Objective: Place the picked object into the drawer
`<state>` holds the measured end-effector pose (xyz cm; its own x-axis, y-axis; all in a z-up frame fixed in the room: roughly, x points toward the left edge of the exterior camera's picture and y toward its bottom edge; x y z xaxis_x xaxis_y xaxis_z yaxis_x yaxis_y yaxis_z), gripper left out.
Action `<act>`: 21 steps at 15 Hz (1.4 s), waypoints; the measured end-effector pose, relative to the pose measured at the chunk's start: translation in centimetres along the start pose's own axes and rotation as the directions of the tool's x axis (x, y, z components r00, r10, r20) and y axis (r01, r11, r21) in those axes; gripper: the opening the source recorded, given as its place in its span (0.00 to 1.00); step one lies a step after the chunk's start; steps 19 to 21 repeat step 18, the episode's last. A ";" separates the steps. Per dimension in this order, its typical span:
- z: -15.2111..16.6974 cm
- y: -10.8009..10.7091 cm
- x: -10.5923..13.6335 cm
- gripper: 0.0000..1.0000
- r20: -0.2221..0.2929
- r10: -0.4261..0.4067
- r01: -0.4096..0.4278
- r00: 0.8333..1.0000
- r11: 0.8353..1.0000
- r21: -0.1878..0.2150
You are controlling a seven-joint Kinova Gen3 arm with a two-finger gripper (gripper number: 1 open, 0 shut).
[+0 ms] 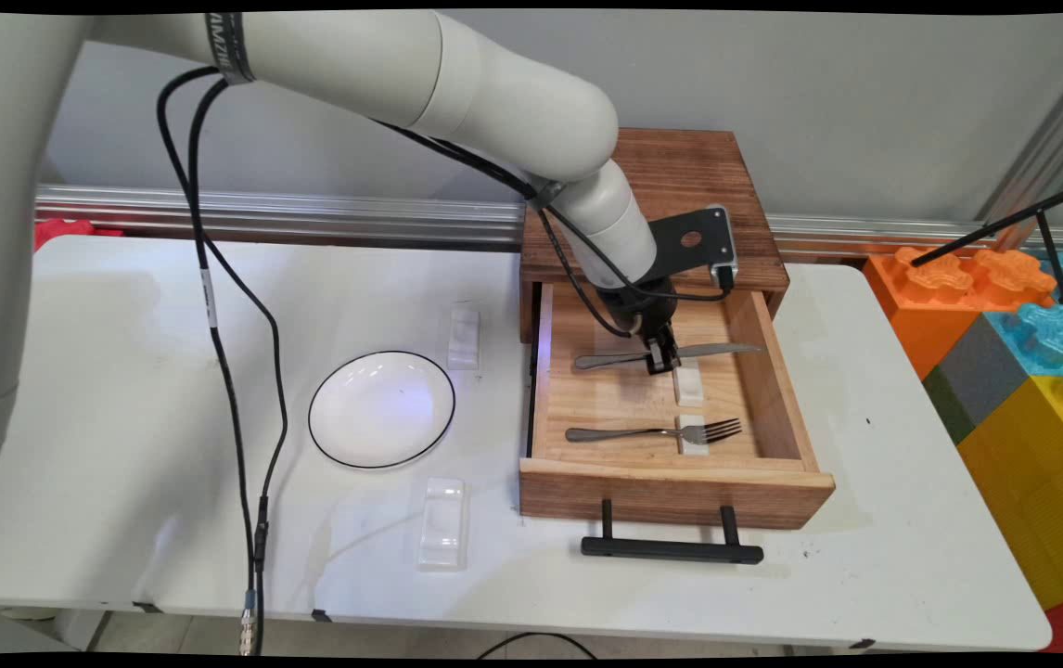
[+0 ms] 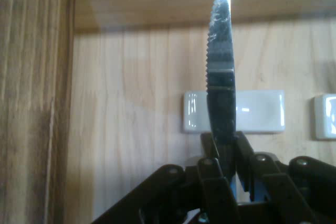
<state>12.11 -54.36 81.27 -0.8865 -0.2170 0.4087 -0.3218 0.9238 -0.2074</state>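
We note the gripper clamped tight on a serrated table knife, holding it level inside the open wooden drawer, just above a white rest, fork nearby.

Silver knife & fork – white rests, pale wood drawer, blk-rimmed white plate

I see a robotics lab: a white bench against a bare grey wall with an aluminium rail, and big foam building blocks stacked alongside.
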 end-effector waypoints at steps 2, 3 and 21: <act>0.3 0.0 -0.2 0.00 0.008 -0.001 0.001 1.000 1.000 0.000; 0.3 0.0 -0.3 0.00 0.010 -0.001 0.001 1.000 1.000 0.000; 0.5 0.2 -1.1 1.00 0.019 -0.016 0.016 1.000 1.000 -0.015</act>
